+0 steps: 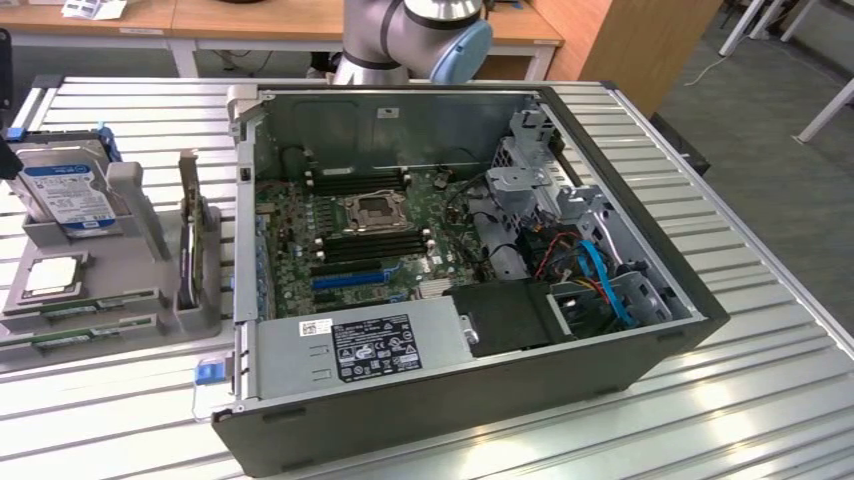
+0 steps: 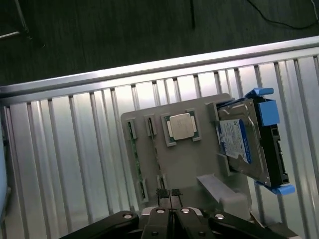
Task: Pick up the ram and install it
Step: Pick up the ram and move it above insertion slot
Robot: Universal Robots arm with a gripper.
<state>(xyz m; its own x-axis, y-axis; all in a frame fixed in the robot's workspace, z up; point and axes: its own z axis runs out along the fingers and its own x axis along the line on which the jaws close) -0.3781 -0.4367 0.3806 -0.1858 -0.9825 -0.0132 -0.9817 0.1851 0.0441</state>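
Fingers (image 2: pixel 162 194) clenched on nothing hover over the grey plastic parts holder (image 2: pixel 189 164), where two long green ram sticks lie slotted. Descending while closed risks jabbing a board.

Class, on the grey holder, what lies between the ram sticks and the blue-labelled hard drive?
The square silver processor chip, in its recess; the wrist view shows it.

Pretty bright overall, light looks like it's coming from overhead. The slatted metal worktop (image 1: pixel 767 395) throws white glare streaks across the bottom of the exterior view. Inside the computer case (image 1: pixel 441 425) it's shadowy, darkest toward the exterior view's right. In the wrist view the slats shine and the floor (image 2: pixel 99 35) is dim.
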